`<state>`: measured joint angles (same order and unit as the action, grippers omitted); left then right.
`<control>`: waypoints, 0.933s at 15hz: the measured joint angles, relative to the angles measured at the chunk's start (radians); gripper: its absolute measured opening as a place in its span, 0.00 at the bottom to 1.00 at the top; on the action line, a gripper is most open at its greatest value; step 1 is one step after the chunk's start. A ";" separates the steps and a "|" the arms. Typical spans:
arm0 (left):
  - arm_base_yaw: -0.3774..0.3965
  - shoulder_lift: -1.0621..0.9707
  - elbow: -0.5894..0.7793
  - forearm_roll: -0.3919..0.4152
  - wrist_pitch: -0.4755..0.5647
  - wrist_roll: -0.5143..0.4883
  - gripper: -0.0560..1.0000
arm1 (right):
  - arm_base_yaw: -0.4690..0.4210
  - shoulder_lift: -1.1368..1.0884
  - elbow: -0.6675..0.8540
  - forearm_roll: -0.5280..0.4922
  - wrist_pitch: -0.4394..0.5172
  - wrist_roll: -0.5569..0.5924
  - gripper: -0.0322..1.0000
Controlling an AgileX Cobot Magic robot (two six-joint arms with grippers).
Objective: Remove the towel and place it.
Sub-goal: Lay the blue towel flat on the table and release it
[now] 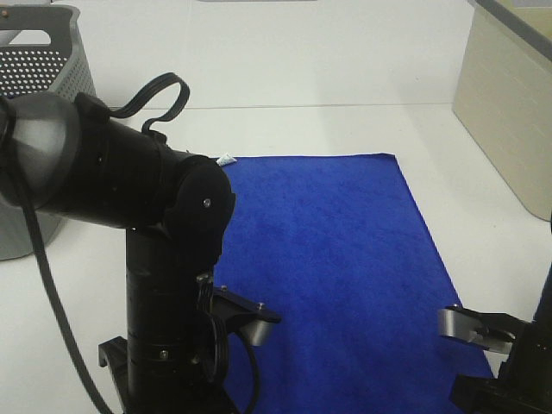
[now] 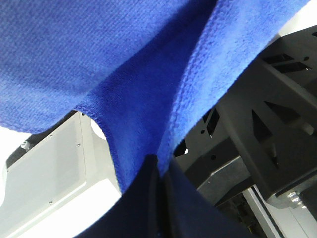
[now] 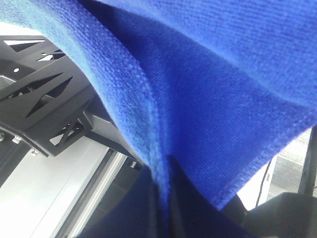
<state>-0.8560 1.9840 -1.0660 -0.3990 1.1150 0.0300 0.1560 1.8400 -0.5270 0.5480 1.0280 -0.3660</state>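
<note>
Towel (image 1: 336,276) is looking like plush matt cloth, fine ribbed weave and stitched hem showing in wrist views; basket (image 1: 34,65) is reading as grey perforated matt plastic; table (image 1: 483,224) is looking smooth, white, matt; left arm casing (image 1: 129,181) is showing black, slightly glossy

One towel (image 1: 336,259), royal blue, with one small white tag (image 1: 226,160) at its far corner. One grey perforated basket (image 1: 34,60), at the far left. One beige bin (image 1: 504,103), at the far right. One white table (image 1: 345,78). Two black robot arms: one left arm (image 1: 147,216), one right arm (image 1: 522,366). Two grippers: one left gripper (image 2: 158,163), one right gripper (image 3: 166,166), each with two dark fingers in its own wrist view. One looped black cable (image 1: 159,93), on the left arm. Two silver metal plates: one left plate (image 1: 248,328), one right plate (image 1: 461,323).
</note>
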 joint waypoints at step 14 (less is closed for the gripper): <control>0.000 0.000 -0.031 -0.046 0.058 -0.008 0.75 | 0.000 -0.051 -0.037 0.027 0.050 0.007 0.66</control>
<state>-0.8560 1.9840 -1.0970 -0.4450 1.1730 0.0220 0.1560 1.7890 -0.5640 0.5750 1.0780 -0.3590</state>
